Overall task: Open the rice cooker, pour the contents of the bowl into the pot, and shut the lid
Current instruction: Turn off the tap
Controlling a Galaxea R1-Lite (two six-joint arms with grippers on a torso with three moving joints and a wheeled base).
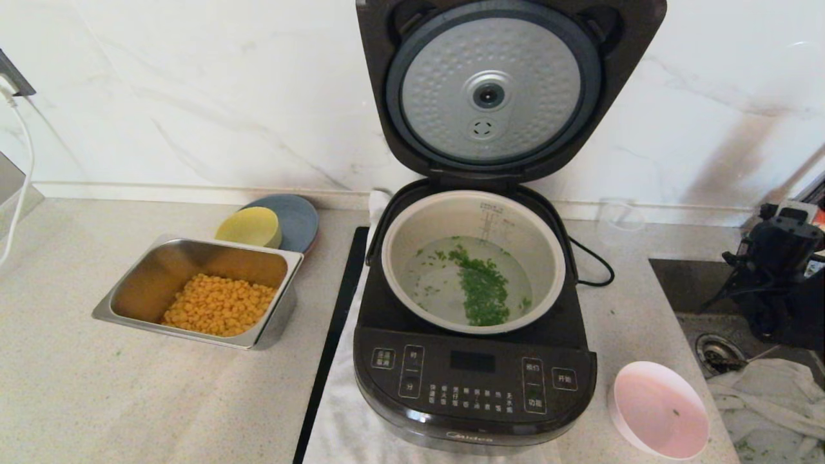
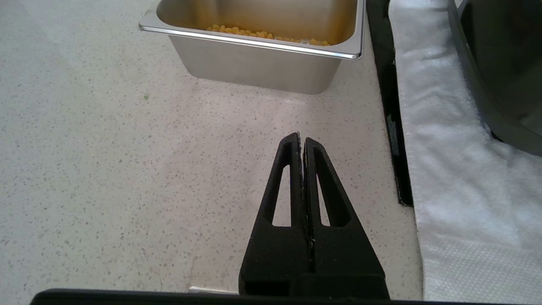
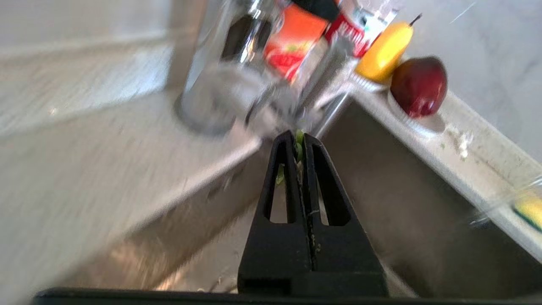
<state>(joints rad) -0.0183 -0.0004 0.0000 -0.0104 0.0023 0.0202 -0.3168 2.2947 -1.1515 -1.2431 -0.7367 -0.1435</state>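
Lid (image 1: 493,90) up; greens (image 1: 482,290) in pot (image 1: 412,258). Bowl (image 1: 657,409) on surface (image 1: 97,386). Right gripper (image 3: 299,140) clenched empty over sink (image 3: 402,190); left gripper (image 2: 301,142) clenched, parked.

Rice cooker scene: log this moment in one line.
lid: open | greens: in pot | bowl: emptied | right gripper: shut, over sink

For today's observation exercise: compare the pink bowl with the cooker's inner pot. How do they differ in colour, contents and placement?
The bowl is pale pink; the pot is light grey-beige. The bowl is nearly empty, with only a green fleck or so, while the pot holds the chopped green bits in what looks like water. The bowl stands on the counter; the pot sits inside the rice cooker. Both are round and open-topped.
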